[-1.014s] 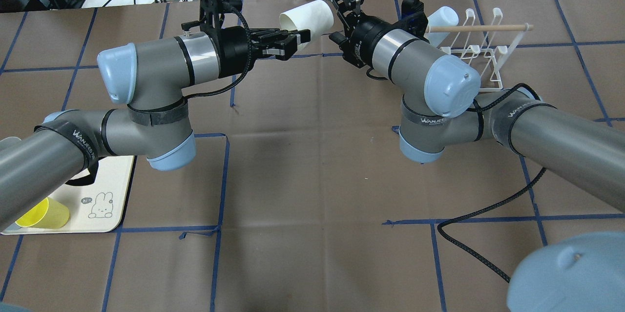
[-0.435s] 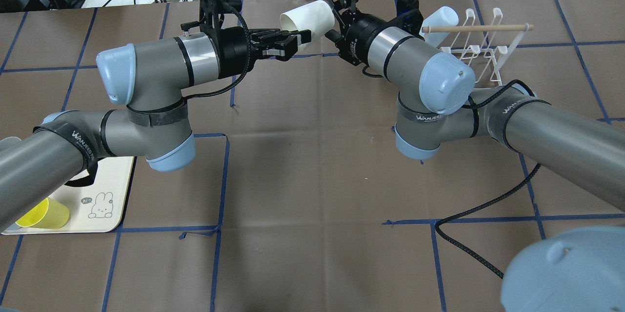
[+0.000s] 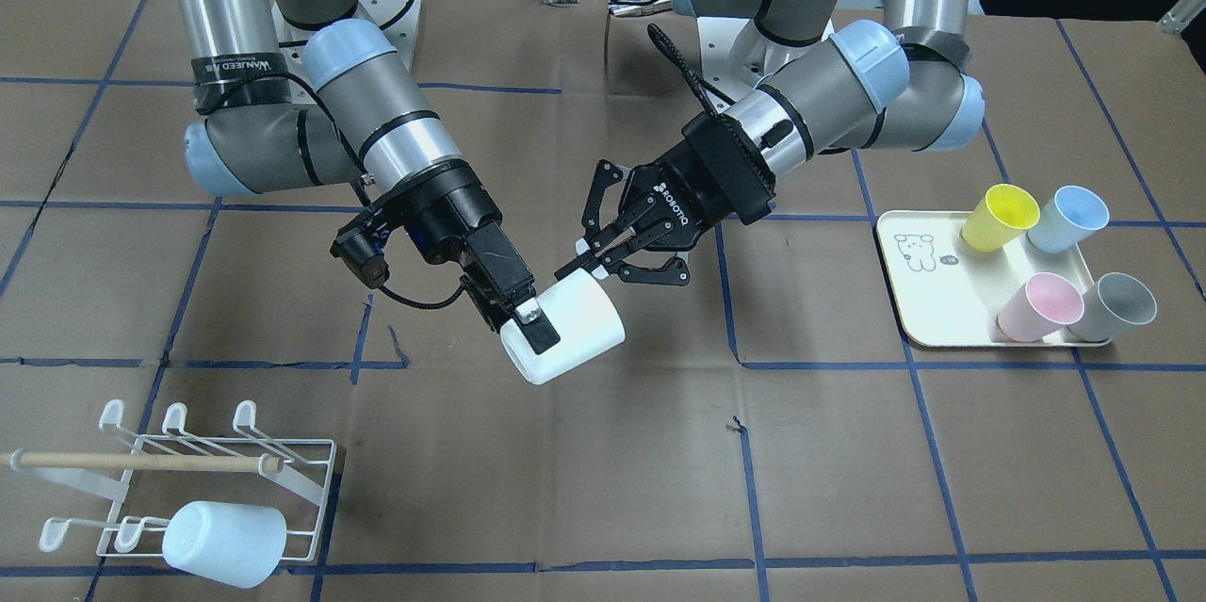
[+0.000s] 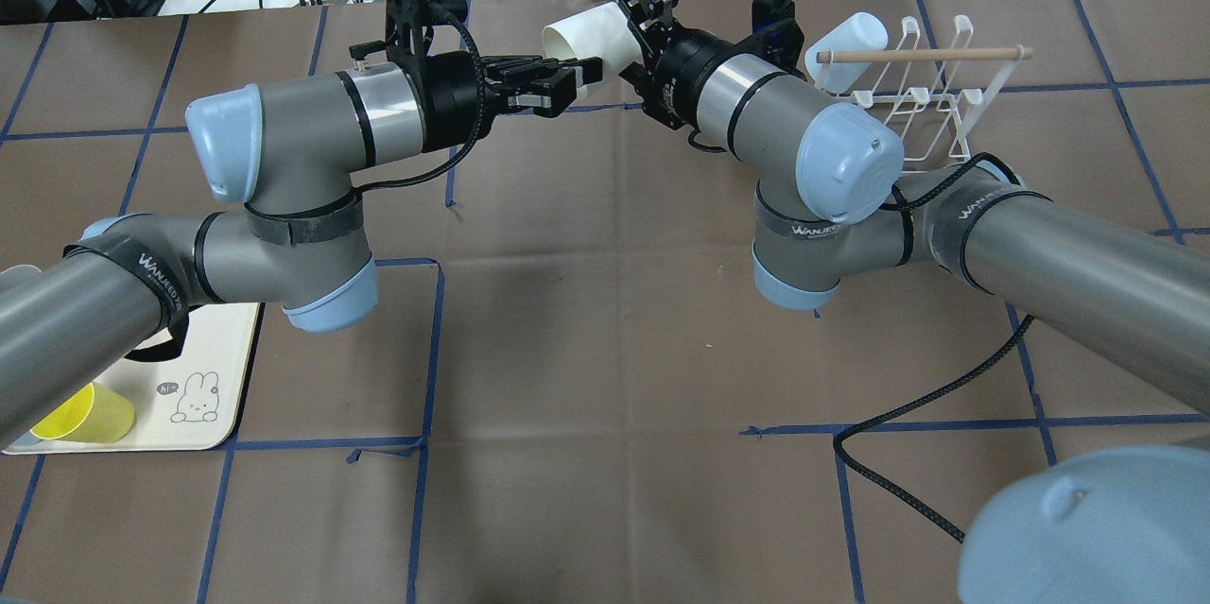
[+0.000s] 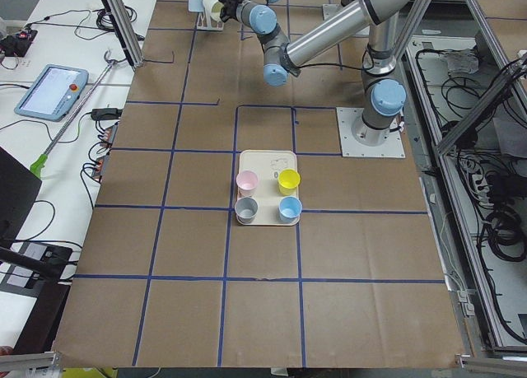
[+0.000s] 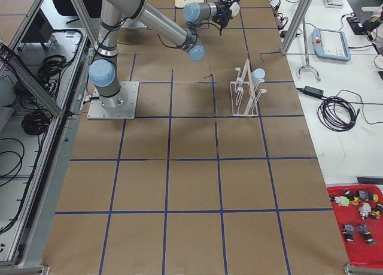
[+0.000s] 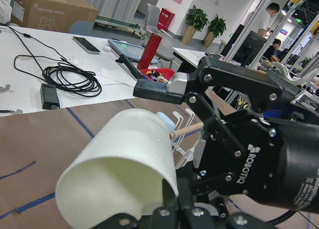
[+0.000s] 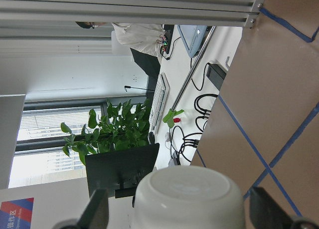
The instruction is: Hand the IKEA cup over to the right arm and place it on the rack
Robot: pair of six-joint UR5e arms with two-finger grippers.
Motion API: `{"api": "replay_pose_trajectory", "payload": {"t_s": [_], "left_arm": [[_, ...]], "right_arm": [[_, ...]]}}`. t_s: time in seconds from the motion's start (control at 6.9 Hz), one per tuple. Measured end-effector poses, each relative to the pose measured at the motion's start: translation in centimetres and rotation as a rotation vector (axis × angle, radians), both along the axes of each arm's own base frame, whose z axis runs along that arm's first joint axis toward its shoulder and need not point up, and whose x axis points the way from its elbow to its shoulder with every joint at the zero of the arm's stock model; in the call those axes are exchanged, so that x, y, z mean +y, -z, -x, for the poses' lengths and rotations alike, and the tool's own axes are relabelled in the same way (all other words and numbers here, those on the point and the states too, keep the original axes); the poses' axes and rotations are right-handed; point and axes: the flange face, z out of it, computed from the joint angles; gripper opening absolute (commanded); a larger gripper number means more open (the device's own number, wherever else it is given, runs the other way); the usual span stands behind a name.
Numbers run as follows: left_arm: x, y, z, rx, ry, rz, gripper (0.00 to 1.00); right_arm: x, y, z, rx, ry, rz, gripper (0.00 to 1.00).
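A white IKEA cup [image 3: 577, 333] hangs on its side in mid-air over the far middle of the table. My left gripper [image 3: 582, 270] is shut on its rim, one finger inside the mouth, as the left wrist view shows [image 7: 129, 149]. My right gripper [image 3: 545, 343] stands open around the cup's base end, one finger [image 3: 534, 323] lying along the wall. In the right wrist view the cup's base [image 8: 189, 199] sits between the spread fingers with small gaps. The white wire rack [image 3: 283, 440] with its wooden dowel [image 3: 141, 462] stands on the table on my right, holding a pale blue cup [image 3: 224, 538].
A cream tray [image 3: 942, 301] on my left carries a yellow cup [image 3: 1001, 216] and blue, pink and grey ones. A black cable [image 4: 907, 481] hangs in the air from the right arm. Cables and gear lie beyond the far edge.
The right arm has swung left toward the cup, bringing its open fingers around the base. The left arm and the cup have stayed put.
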Motion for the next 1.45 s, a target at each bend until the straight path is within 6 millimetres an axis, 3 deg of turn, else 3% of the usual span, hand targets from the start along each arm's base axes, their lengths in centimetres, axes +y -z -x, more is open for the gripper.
{"api": "replay_pose_trajectory", "payload": {"t_s": [0.14, 0.43, 0.58, 1.01, 1.45], "left_arm": [[0.00, -0.01, 0.00, 0.001, -0.001, -0.002, 0.00], [0.02, -0.04, 0.00, 0.004, -0.003, -0.006, 0.00], [0.03, -0.07, 0.00, 0.004, -0.003, -0.006, 0.00], [0.03, -0.19, -0.01, 0.010, -0.007, -0.013, 0.05], [-0.16, -0.44, -0.08, 0.008, -0.019, -0.013, 0.67]], "right_arm": [[-0.02, 0.12, -0.19, 0.000, -0.002, -0.002, 0.93], [-0.03, 0.18, -0.27, 0.001, -0.004, -0.002, 0.69], [-0.07, 0.08, -0.32, -0.001, -0.007, 0.000, 0.63], [-0.21, -0.33, -0.41, -0.004, -0.013, 0.010, 0.58], [-0.14, -0.61, -0.40, -0.005, -0.013, 0.016, 0.58]]}}
